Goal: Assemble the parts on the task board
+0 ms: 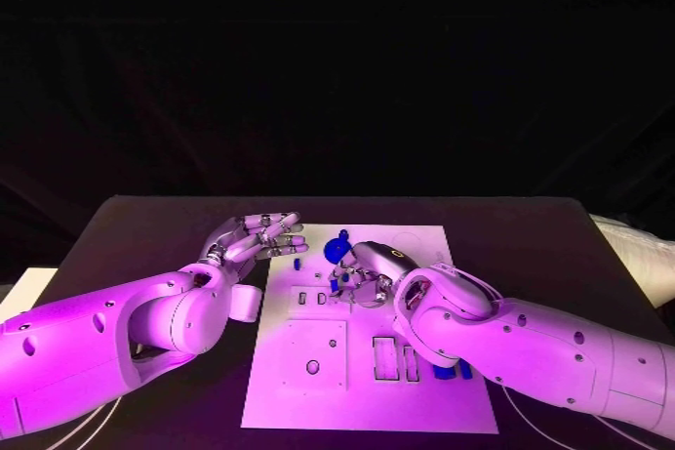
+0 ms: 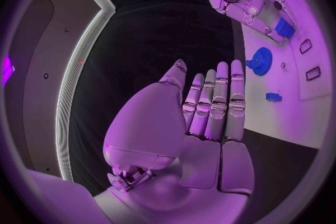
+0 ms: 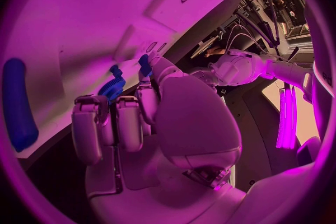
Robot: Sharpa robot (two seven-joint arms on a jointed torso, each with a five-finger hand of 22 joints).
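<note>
The white task board (image 1: 369, 391) lies in the middle of the black table. My right hand (image 1: 369, 274) hovers over its far half and pinches a small blue block (image 2: 283, 28) at its fingertips; the right wrist view shows that block (image 3: 145, 63) between the thumb and a finger. A blue gear (image 1: 337, 247) lies on the board just beyond this hand, also seen as a gear (image 2: 260, 60) in the left wrist view. My left hand (image 1: 260, 237) floats at the board's far left corner, fingers (image 2: 218, 101) straight and apart, holding nothing.
A small blue piece (image 2: 274, 97) lies on the board near the gear. A long blue part (image 3: 17, 103) rests by the board's right edge, near other blue parts (image 1: 448, 370). Rectangular slots (image 1: 382, 357) and holes mark the board's near half.
</note>
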